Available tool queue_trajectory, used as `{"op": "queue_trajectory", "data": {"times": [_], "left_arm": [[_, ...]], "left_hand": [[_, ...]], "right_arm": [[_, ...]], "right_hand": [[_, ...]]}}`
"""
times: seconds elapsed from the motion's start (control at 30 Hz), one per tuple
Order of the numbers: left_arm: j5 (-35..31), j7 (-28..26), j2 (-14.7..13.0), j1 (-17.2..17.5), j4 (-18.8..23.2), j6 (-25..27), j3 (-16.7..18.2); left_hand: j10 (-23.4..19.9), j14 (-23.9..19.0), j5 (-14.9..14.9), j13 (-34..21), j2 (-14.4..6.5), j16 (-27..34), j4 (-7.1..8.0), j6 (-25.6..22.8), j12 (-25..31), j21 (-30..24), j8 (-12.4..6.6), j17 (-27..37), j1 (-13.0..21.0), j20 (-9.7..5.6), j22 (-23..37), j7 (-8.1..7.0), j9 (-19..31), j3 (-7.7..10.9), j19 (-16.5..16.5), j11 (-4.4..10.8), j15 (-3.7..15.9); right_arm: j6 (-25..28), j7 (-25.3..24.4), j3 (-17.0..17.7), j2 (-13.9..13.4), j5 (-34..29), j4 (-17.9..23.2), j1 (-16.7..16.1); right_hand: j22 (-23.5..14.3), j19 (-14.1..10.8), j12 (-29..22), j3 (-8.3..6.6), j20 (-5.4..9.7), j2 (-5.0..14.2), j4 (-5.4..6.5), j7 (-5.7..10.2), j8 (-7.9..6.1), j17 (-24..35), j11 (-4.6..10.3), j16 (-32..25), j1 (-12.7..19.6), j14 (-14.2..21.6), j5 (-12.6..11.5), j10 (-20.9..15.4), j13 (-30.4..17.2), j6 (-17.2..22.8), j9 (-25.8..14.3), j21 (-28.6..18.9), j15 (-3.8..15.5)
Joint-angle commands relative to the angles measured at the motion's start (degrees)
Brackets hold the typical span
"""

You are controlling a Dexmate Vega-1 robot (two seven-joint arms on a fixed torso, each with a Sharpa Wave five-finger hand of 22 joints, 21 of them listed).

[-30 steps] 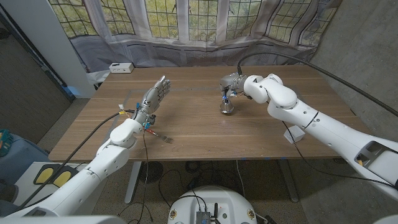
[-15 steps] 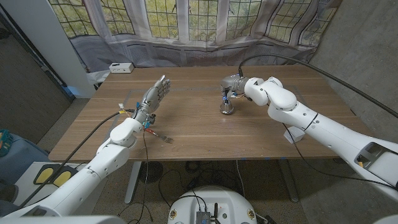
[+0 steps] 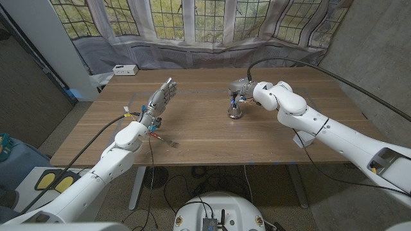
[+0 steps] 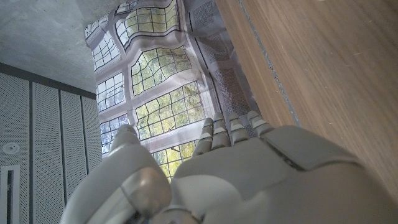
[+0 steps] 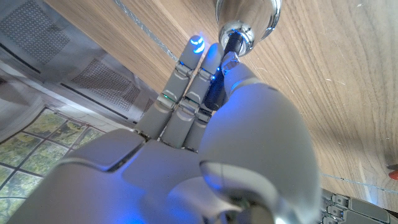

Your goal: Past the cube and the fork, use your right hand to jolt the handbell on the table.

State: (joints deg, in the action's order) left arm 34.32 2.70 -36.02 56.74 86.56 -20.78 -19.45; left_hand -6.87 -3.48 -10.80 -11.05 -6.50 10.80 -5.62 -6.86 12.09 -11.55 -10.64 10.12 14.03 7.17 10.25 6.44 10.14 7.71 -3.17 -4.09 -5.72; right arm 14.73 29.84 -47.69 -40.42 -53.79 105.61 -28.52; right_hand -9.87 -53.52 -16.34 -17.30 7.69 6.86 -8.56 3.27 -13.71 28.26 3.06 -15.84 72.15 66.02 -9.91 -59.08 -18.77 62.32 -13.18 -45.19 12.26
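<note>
The handbell (image 3: 235,111) stands upright on the wooden table (image 3: 205,138), right of the middle. It has a shiny chrome bowl (image 5: 247,17) and a dark handle. My right hand (image 3: 242,87) is at the top of the bell. Its fingers (image 5: 186,81) lie straight along the handle and the thumb closes on it from the other side. A fork (image 3: 168,142) lies near the front left, by my left forearm. My left hand (image 3: 158,102) is raised over the left part of the table with straight fingers (image 4: 233,130) held close together, holding nothing.
A small white box (image 3: 124,69) sits at the far left corner of the table. A white block (image 3: 302,138) lies under my right forearm near the right edge. A printed curtain (image 3: 192,25) hangs behind the table.
My right hand and forearm have shifted slightly to the right at the bell's handle. The bell's base stays in about the same place. The left hand has not moved.
</note>
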Motion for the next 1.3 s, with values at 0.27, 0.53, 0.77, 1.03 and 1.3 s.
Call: {"op": "queue_trajectory", "data": {"times": [0.27, 0.53, 0.77, 1.03, 1.3], "left_arm": [[-0.1, 0.4, 0.2, -0.2, -0.4, -0.5, -0.2], [-0.1, 0.5, 0.2, -0.1, -0.5, -0.6, -0.2], [0.0, 0.6, 0.1, 0.0, -0.4, -0.7, -0.1], [0.1, 0.9, 0.2, -0.2, -0.6, -0.9, -0.2], [0.3, 1.0, 0.3, -0.1, -0.8, -1.0, -0.2]], "left_hand": [[-0.3, 0.0, 0.1, -0.2, -0.3, 0.0, -0.02, -0.6, 0.1, 0.1, -0.33, 0.2, 0.2, 0.51, 0.2, -0.14, 0.2, 0.58, -0.3, -0.38, -0.12], [-0.2, 0.0, 0.2, -0.2, -0.3, 0.0, -0.03, -0.7, 0.1, 0.1, -0.34, 0.2, 0.2, 0.5, 0.2, -0.11, 0.2, 0.66, -0.3, -0.04, -0.04], [-0.3, 0.0, 0.2, -0.2, -0.3, 0.0, -0.04, -0.7, 0.1, 0.1, -0.34, 0.2, 0.2, 0.53, 0.2, -0.11, 0.2, 0.72, -0.3, 0.13, -0.05], [-0.4, -0.1, 0.2, -0.2, -0.3, 0.0, -0.05, -0.7, 0.2, 0.1, -0.32, 0.2, 0.2, 0.54, 0.2, -0.14, 0.2, 0.78, -0.3, -0.13, -0.06], [-0.3, -0.1, 0.2, -0.2, -0.3, 0.0, -0.06, -0.8, 0.1, 0.1, -0.31, 0.2, 0.2, 0.56, 0.2, -0.16, 0.2, 0.84, -0.3, 0.03, -0.05]], "right_arm": [[0.8, -0.5, -0.2, -0.5, -0.8, 0.9, -1.0], [1.0, -0.1, -0.3, -0.7, -1.9, 1.3, -1.2], [1.4, -0.1, -0.4, -0.8, -3.4, 1.9, -1.7], [1.8, 1.9, -0.2, -0.9, -4.2, 2.7, -1.9], [0.9, 2.2, 0.1, -1.3, -4.2, 3.3, -2.2]], "right_hand": [[-0.1, 0.3, -0.1, -0.52, 0.83, 0.42, 0.03, 0.26, 0.38, 0.4, -1.99, 0.2, -0.3, -0.1, -0.3, -2.3, -1.9, -0.1, -0.1, -0.5, 0.05], [-0.1, 0.8, 0.1, -0.62, 0.97, 0.35, -0.14, 0.46, 0.66, 0.3, -1.32, 0.6, -0.1, -0.7, -0.2, -1.7, -2.1, -0.9, -0.1, -0.5, 0.35], [-0.1, 1.6, 0.3, -0.55, 0.86, 0.54, 0.22, 0.66, 0.98, 0.2, -1.23, 1.1, -0.6, -1.7, -0.2, -0.8, -2.4, -1.9, -0.2, -0.4, -0.04], [-0.1, 4.2, 1.3, 0.23, 0.23, -0.05, 0.58, 0.54, 1.65, 0.6, -1.48, 2.1, -2.0, -5.4, -0.2, 1.8, -2.6, -4.3, -0.4, 0.3, -0.93], [0.2, 6.8, 2.5, 1.88, -0.55, -1.47, 1.53, 0.4, 2.54, 0.3, -2.37, 3.7, -5.8, -10.7, -0.3, 5.7, -2.6, -8.5, -0.4, 1.8, -2.01]]}}
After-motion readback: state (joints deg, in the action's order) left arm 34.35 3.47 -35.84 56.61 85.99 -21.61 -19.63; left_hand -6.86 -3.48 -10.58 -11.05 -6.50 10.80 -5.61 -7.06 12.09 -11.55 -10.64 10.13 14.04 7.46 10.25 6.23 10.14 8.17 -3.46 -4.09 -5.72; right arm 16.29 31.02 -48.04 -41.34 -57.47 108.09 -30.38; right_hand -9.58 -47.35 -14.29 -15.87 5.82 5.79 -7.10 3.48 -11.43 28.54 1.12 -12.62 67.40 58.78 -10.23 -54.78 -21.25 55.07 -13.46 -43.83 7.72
